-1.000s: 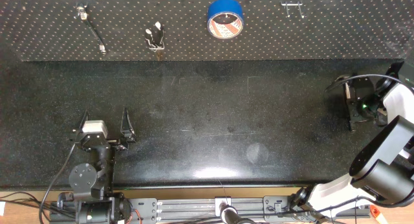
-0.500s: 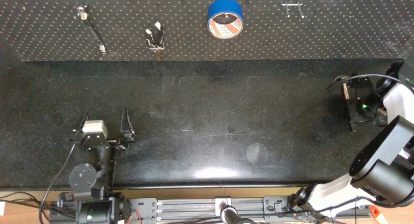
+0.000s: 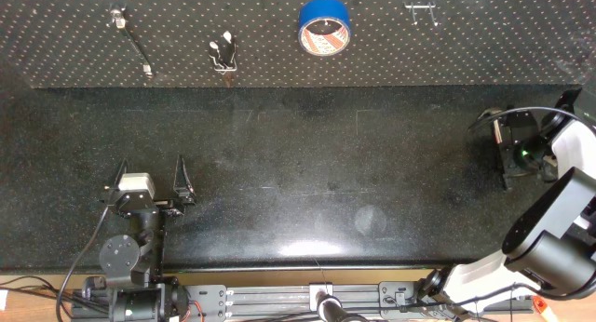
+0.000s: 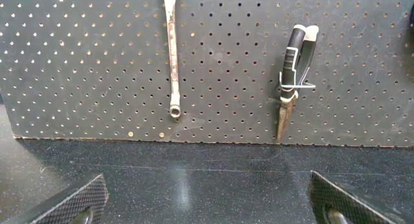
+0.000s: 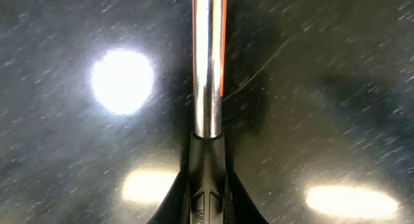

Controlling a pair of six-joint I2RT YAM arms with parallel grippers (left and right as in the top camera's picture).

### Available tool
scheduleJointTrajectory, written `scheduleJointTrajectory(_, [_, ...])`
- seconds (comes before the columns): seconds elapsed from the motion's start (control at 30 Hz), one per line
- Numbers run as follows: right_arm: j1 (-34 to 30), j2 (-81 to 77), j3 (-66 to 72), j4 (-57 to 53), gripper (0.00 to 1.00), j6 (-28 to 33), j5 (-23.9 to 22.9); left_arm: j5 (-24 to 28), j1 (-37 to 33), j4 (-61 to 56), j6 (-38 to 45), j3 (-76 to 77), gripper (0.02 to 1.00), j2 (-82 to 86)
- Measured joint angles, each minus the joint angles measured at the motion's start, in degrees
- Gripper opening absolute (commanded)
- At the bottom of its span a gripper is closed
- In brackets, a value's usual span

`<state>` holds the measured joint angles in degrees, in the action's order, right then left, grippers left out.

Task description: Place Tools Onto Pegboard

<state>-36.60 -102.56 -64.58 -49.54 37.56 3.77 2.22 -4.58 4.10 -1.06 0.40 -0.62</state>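
The black pegboard (image 3: pixel 261 15) along the back carries a slim wrench (image 3: pixel 132 43), a pair of pliers (image 3: pixel 223 54) and a blue tape roll (image 3: pixel 324 27). In the left wrist view the wrench (image 4: pixel 172 56) and the pliers (image 4: pixel 294 75) hang straight ahead. My left gripper (image 3: pixel 152 178) is held up at the front left, open and holding nothing. At the table's far right edge my right gripper (image 3: pixel 506 154) points down. Its wrist view shows the right gripper (image 5: pixel 208 146) shut on the black grip of a chrome-shafted tool just above the tabletop.
A bare wire hook (image 3: pixel 422 12) sticks out of the pegboard at the right. The black tabletop (image 3: pixel 326 145) stretches between the two arms. Cables run along the front edge by the arm bases.
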Motion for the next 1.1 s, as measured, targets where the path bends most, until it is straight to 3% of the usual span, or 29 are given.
scheduleJointTrajectory(0.2, [4.2, 23.8, 0.8, -10.1, 0.075, -1.9, 4.1, 0.0, 0.0, 0.0, 0.0, 0.0, 0.996, 0.0])
scheduleJointTrajectory(0.43, [15.7, 38.7, 0.7, -11.7, 0.075, -11.8, 5.2, 0.0, 0.0, 0.0, 0.0, 0.0, 0.998, 0.0])
scheduleJointTrajectory(0.6, [22.0, 42.6, -1.7, -9.4, 0.075, -22.0, 5.4, 0.0, 0.0, 0.0, 0.0, 0.0, 0.996, 0.0])
scheduleJointTrajectory(0.77, [26.6, 44.3, -6.1, -5.7, 0.077, -28.2, 5.4, 0.0, 0.0, 0.0, 0.0, 0.0, 0.996, 0.0])
scheduleJointTrajectory(1.1, [35.1, 38.2, -6.3, -0.2, 0.075, -31.1, 5.4, 0.0, 0.0, 0.0, 0.0, 0.0, 0.996, 0.0])
